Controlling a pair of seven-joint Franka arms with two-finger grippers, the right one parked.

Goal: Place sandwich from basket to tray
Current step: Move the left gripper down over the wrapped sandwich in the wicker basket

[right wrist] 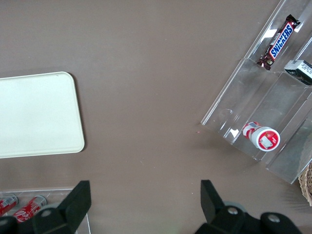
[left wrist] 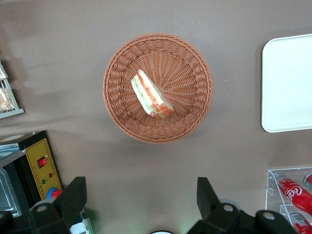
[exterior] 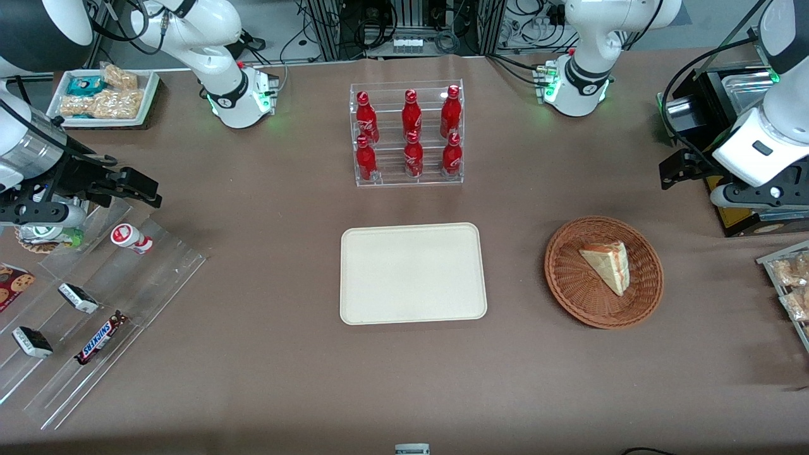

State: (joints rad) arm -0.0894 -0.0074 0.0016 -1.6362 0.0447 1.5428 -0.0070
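Observation:
The sandwich (exterior: 608, 265), a pale wedge with red-orange and green filling stripes, lies in the reddish-brown wicker basket (exterior: 569, 297). The cream tray (exterior: 412, 273) sits bare beside the basket, toward the middle of the table. My gripper (exterior: 671, 170) hangs open and holds nothing. It is above the table, farther from the front camera than the basket and toward the working arm's end. In the left wrist view the sandwich (left wrist: 151, 93) lies in the basket (left wrist: 122, 117), clear of my gripper (left wrist: 140, 187), with an edge of the tray (left wrist: 287, 83) showing. The tray also shows in the right wrist view (right wrist: 36, 114).
A clear rack of red bottles (exterior: 407, 134) stands farther from the front camera than the tray. A black machine (exterior: 714, 107) and a rack of snack packs (exterior: 790, 278) are at the working arm's end. Acrylic racks (exterior: 95, 303) and a white snack dish (exterior: 104, 95) are at the parked arm's end.

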